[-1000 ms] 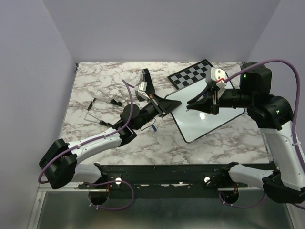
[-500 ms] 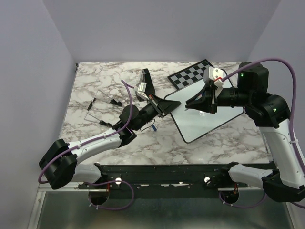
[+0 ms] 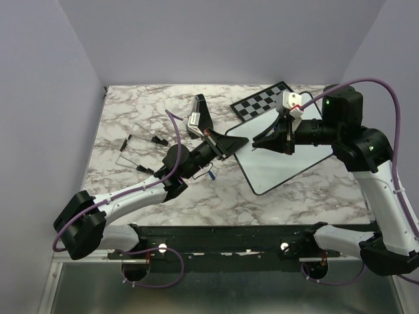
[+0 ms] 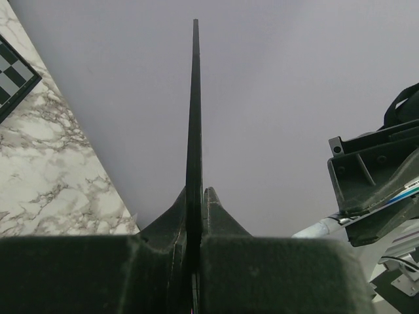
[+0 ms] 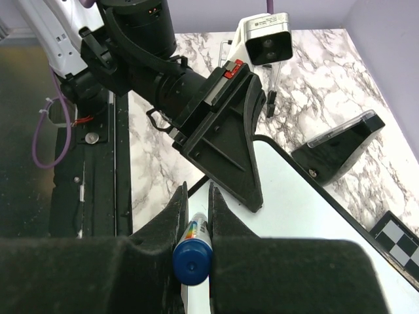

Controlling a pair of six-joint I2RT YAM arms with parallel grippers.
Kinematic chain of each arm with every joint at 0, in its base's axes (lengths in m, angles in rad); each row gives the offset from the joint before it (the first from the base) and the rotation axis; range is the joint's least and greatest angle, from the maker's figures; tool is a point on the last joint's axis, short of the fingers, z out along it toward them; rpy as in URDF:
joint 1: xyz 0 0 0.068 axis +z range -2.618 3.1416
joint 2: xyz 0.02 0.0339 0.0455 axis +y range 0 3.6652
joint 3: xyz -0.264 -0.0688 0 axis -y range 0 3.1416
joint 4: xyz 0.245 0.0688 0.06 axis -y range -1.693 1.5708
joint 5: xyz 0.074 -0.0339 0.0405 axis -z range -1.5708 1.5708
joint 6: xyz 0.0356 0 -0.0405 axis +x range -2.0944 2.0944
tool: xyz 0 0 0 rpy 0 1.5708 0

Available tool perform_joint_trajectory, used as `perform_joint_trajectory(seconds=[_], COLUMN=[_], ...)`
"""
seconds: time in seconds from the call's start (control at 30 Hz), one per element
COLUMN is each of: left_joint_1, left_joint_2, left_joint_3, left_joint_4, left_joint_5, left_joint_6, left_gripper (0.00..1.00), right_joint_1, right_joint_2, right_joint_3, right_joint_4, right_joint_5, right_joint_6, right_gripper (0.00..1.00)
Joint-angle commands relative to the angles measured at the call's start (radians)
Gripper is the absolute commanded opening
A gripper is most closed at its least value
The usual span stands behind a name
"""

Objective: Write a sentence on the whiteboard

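Note:
The whiteboard (image 3: pixel 288 163) is held at an angle above the marble table, right of centre. No blue words show on it; the sentence is not visible. My left gripper (image 3: pixel 230 146) is shut on the board's left rim, seen edge-on in the left wrist view (image 4: pixel 194 98) between the jaws (image 4: pixel 196 191). My right gripper (image 3: pixel 257 145) hovers over the board's left part, close to the left gripper. It is shut on a marker with a blue end (image 5: pixel 192 261). In the right wrist view my right gripper (image 5: pixel 198 190) points at the board (image 5: pixel 308 209) beside the left gripper (image 5: pixel 222 140).
A checkered chessboard (image 3: pixel 265 103) lies behind the whiteboard. A black wedge-shaped item (image 3: pixel 198 116) stands behind the left gripper. Thin black-tipped rods and a clear sheet (image 3: pixel 141 147) lie at the left. A small blue item (image 3: pixel 211 175) lies by the left wrist.
My right gripper with the marker has shifted slightly left over the board, nearer the left gripper. The left arm has not moved, but the board has tilted slightly.

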Motion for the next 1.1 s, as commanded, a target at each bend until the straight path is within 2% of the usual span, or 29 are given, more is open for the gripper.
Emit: perform_joint_trajectory(seconds=[0.0,0.47,0.8,1.07], left_joint_1=[-0.005,-0.006,-0.005,-0.005], left_joint_2=[-0.021,0.010,0.013,0.008], left_joint_3=[0.027,0.044,0.032,0.030], left_joint_4=[0.157,0.188,0.228,0.220], left_joint_5=[0.000,0.016,-0.046,-0.070], left_joint_6=[-0.017,-0.021,-0.063,-0.077], left_gripper=[0.00,0.00,0.00,0.00], right_joint_1=[0.008,0.043,0.054,0.060], right_joint_2=[0.020,0.022,0.025,0.037], right_joint_3=[-0.001,-0.029,-0.064,-0.075], right_joint_4=[0.027,0.009,0.066,0.106], right_joint_5=[0.006,0.015,0.133,0.155], right_joint_6=[-0.003,-0.061,-0.051,-0.047], right_gripper=[0.00,0.01,0.00,0.01])
